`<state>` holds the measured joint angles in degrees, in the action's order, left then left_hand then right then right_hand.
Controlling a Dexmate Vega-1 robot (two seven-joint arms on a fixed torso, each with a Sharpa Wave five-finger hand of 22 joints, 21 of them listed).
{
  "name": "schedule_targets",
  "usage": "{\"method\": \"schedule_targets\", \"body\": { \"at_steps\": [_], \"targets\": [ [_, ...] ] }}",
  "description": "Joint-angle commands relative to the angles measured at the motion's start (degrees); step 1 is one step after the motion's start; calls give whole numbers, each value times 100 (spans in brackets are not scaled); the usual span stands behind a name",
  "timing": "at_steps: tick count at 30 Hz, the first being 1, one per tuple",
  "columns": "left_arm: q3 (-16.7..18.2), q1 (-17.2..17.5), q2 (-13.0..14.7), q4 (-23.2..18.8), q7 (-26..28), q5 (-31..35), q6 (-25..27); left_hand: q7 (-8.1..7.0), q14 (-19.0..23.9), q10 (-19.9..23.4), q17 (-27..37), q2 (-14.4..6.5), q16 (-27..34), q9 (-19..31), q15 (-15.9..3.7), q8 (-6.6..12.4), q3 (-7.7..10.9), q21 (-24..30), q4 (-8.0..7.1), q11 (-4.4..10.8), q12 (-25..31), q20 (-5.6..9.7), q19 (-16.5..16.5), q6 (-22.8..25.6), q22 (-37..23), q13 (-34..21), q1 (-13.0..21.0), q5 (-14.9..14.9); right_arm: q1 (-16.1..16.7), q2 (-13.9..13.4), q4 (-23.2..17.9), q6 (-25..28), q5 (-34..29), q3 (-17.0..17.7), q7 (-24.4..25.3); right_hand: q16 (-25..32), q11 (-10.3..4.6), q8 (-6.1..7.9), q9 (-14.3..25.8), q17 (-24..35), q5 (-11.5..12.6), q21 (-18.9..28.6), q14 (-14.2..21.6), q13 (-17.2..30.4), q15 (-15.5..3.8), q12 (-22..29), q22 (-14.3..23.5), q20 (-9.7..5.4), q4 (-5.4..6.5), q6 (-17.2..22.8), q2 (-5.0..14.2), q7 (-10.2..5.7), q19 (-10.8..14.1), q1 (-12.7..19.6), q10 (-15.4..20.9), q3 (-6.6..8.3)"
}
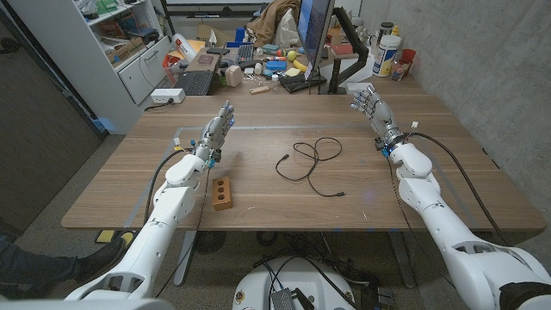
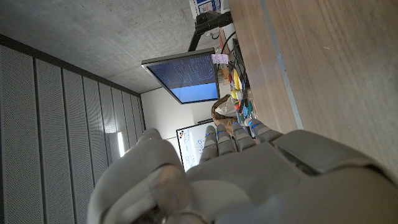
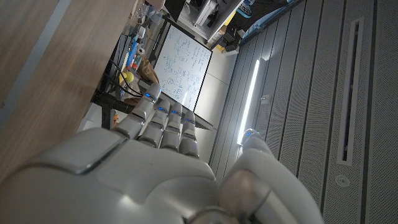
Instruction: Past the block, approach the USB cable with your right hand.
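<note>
The black USB cable lay in loose loops near the middle of the wooden table, one plug end toward the robot and touched by neither hand. The small wooden block, with three dark holes in its top, sat near the table's front edge, just beside the left forearm and well apart from the cable. The right hand stood over the far right part of the table, fingers extended side by side and holding nothing. The left hand was raised left of the cable, fingers likewise straight, empty. A monitor stood on the cluttered desk behind.
</note>
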<state>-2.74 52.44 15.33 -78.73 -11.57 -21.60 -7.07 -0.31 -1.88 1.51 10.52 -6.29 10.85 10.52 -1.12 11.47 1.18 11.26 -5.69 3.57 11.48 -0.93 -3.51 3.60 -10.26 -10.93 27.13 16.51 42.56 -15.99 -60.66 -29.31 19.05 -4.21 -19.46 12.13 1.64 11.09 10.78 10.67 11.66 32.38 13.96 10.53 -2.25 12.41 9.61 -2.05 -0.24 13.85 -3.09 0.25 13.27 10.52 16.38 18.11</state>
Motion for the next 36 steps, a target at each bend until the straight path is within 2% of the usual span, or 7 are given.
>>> {"method": "schedule_targets", "body": {
  "at_steps": [1, 18, 36],
  "targets": [
    [15, -11, -40, 41, 5, 12, 12, 10, -10, -14, 16, 9, 17, 24, -36, 36, -2, 33, 12, 32, 43, -46, -35, 44, -22, -19, 62, 15, -20, -61, 8, -299, -77, 21, -109, 7, -30, 11, 24, 5, 35, -41, 78, 24, -57, 33, 5, -329, -49, 1, -39, -67, 66, 25, 48, 0],
    [44, -1, -14, 26, 1, 25, 77, 18, -10, -3, 17, 0, 14, 24, -33, 29, -7, 32, 14, 45, 45, -55, -46, 48, -23, -19, 70, 9, -34, -112, -27, -769, -337, -43, -93, -3, -65, 26, 28, 17, 64, -131, 115, 28, -83, 39, 6, -336, -48, 26, -65, -129, 107, -3, 82, -46],
    [64, -23, -12, 55, -36, 9, 65, 14, -9, 6, 18, -7, 13, 25, -30, 27, -15, 33, 14, 34, 46, -58, -49, 62, -24, -20, 76, 2, -89, -244, 38, -1461, -1043, -175, 231, -4, -97, 53, 29, 20, 105, -224, 180, 31, -160, 69, 8, -361, -56, 101, -90, -206, 151, -14, 181, -86]
  ]
}}
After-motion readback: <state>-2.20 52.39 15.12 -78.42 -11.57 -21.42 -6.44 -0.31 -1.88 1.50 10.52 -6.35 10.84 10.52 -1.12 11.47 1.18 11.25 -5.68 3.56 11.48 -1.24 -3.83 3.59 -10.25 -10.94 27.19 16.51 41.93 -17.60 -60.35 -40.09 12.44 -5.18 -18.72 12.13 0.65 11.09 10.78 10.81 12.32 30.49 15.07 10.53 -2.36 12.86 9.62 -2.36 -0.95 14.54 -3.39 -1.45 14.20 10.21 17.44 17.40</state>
